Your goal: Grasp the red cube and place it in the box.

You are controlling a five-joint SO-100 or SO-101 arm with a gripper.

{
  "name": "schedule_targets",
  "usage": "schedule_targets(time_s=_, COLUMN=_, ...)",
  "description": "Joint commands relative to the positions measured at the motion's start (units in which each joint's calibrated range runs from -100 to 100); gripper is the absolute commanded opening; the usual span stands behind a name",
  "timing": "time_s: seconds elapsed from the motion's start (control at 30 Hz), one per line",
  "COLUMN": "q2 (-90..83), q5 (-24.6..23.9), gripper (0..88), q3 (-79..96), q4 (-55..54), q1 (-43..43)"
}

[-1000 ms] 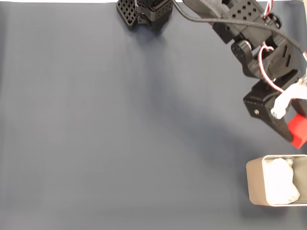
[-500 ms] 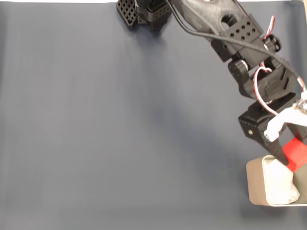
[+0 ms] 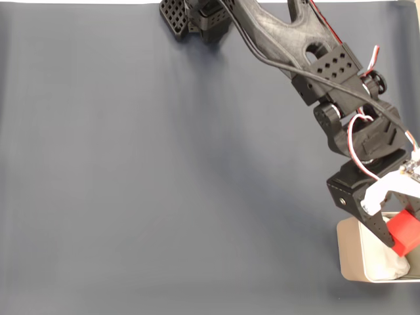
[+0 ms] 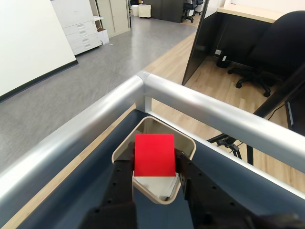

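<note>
One red cube (image 3: 403, 235) and one box (image 3: 354, 262) are seen, both at the lower right of the fixed view on the dark blue desk (image 3: 164, 184). The red cube (image 4: 154, 155) is clamped between the two fingers of the end effector (image 4: 155, 168) and is held above the box's (image 4: 183, 140) opening, not yet released. In the fixed view the arm's full reach is shown; in the wrist view a metal rail (image 4: 214, 114) past the desk edge and an office floor (image 4: 86, 71) are shown.
</note>
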Motion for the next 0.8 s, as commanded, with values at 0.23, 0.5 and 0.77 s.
schedule_targets(time_s=0.23, q2=3.90, q5=-0.29, gripper=0.2, q3=-9.24, q4=0.34, q1=0.31)
schedule_targets(time_s=0.5, q2=5.55, q5=-0.29, gripper=0.2, q3=-11.07, q4=0.34, q1=0.38)
schedule_targets(time_s=0.77, q2=5.81, q5=-0.88, gripper=0.2, q3=-10.97, q4=0.42, q1=0.45)
